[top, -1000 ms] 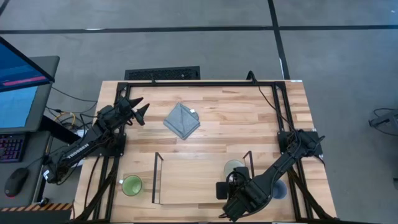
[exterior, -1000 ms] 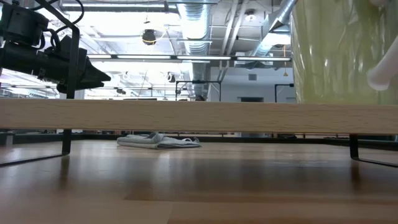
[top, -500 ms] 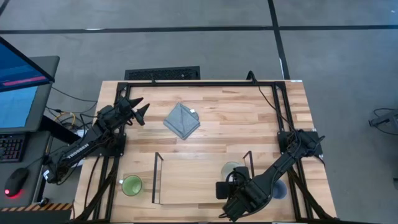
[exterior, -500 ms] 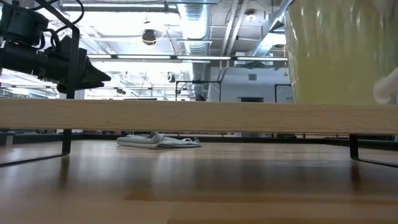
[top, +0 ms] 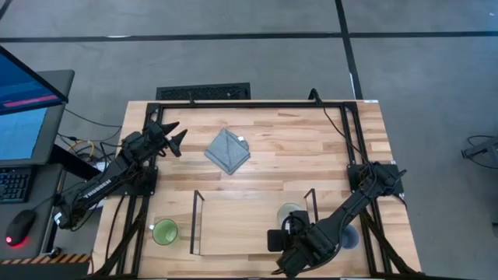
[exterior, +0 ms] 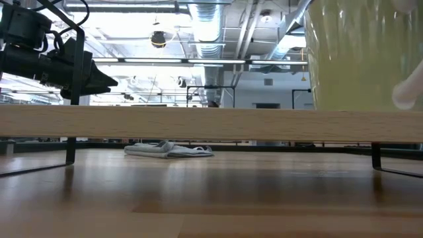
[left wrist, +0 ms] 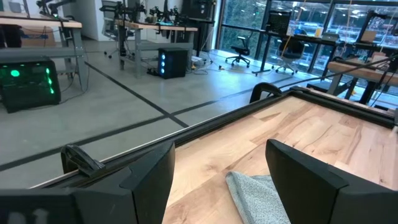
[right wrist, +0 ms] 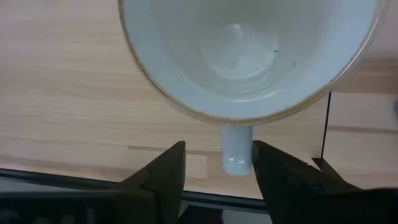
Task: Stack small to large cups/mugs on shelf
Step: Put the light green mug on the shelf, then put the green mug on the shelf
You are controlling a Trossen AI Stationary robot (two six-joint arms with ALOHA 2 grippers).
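You are working on a light butcher-block wooden tabletop (top: 311, 148) framed in black rails, standing on a grey concrete floor crossed by dark lines; a monitor with a blue screen (top: 27, 101) sits off the table's left side. A folded grey cloth (top: 227, 151) lies on the far half of the table.

The low light-wood shelf with black wire ends (top: 249, 225) sits at the near edge. The cream-white handled mug (top: 292, 211) stands on the shelf's right end. The green mug (top: 164, 232) rests on the tabletop just outside the shelf's left end, and the blue-grey mug (top: 350, 236) sits beyond the right end, partly hidden under the right arm.

The right gripper (top: 289, 232) hovers at the cream mug. Only the right wrist view shows the detail — its two dark fingers (right wrist: 163, 171) stand apart on either side of the mug's handle, not closed on it.

The left gripper (top: 172, 135) waits over the table's far left, fingers spread — the left wrist view confirms the gap, with the cloth beyond.

The low view adds the shelf board edge-on, the cream mug standing on it, and a ceiling of ducts and strip lights.
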